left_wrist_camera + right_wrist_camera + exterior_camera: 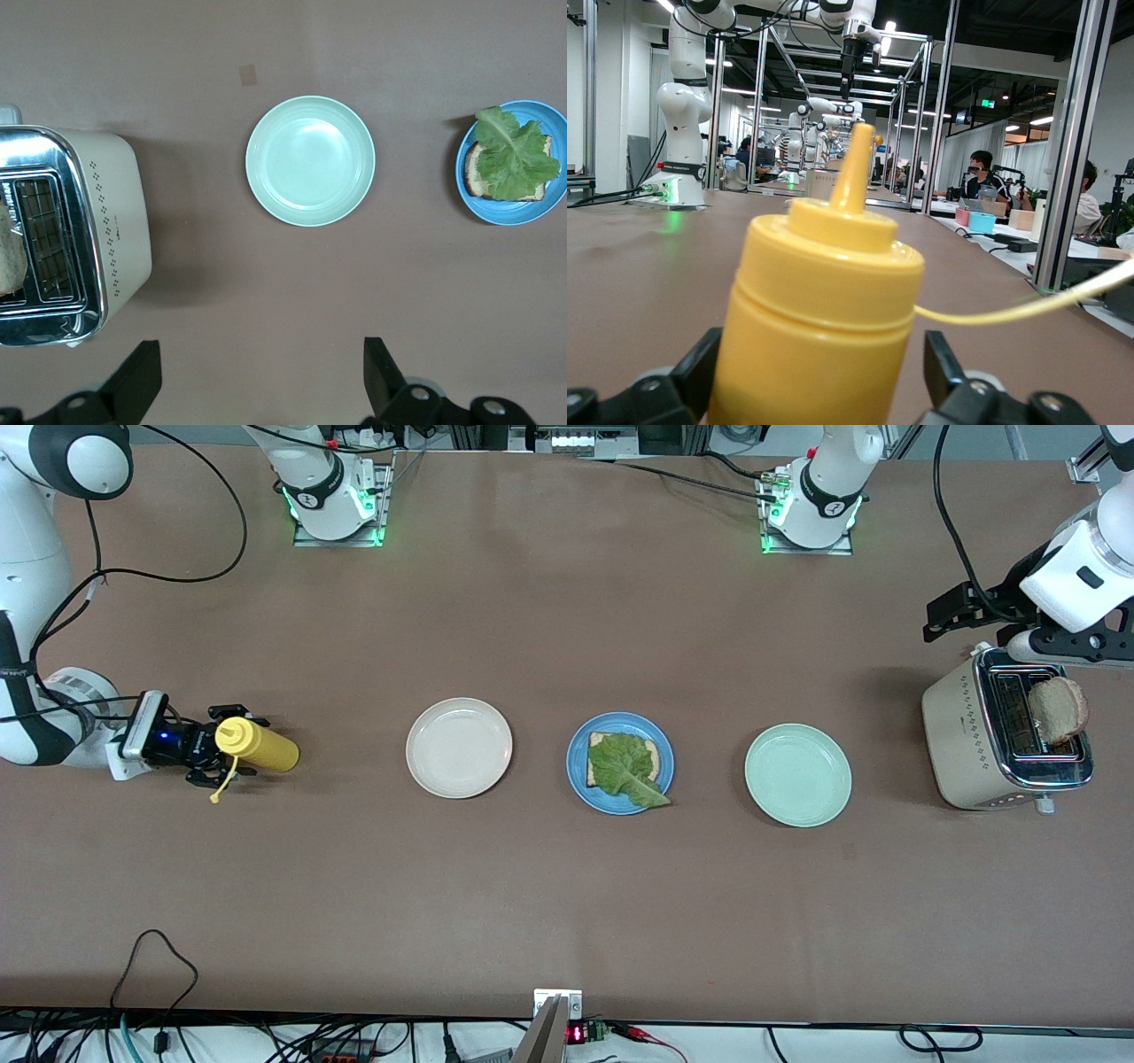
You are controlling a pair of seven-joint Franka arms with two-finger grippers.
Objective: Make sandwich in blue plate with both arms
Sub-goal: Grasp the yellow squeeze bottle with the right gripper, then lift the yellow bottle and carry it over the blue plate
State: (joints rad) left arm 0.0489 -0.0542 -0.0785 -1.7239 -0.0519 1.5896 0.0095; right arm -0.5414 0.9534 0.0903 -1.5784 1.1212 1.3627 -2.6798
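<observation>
While both arms sit at opposite ends of the brown tabletop [549,903], nothing covers the lettuce on the sandwich yet. Cream toaster [966,748] stands at the left arm's end, chrome top, one brown bread slice [1059,708] sticking up out of its slot. Left end effector [261,376] hovers over the tabletop just beside the toaster, fingers [142,376] spread wide, pinching nothing. Three plates in a row across the middle: mint-green plate [797,775] toward the left arm's end, blue plate [620,763] in the centre, cream-white plate [459,747] toward the right arm's end, all apart from each other. Mint-green and cream-white plates carry nothing. Blue plate holds one toasted bread slice [604,741] with a crinkled green lettuce leaf [625,771] on top, leaf tip hanging over the rim on the side nearer the front camera. Right end effector [213,753] is low at the right arm's end, fingers either side of a yellow squeeze bottle [257,746]; bottle stands upright, thin yellow cap strap dangling. The fingers do not press on it.
</observation>
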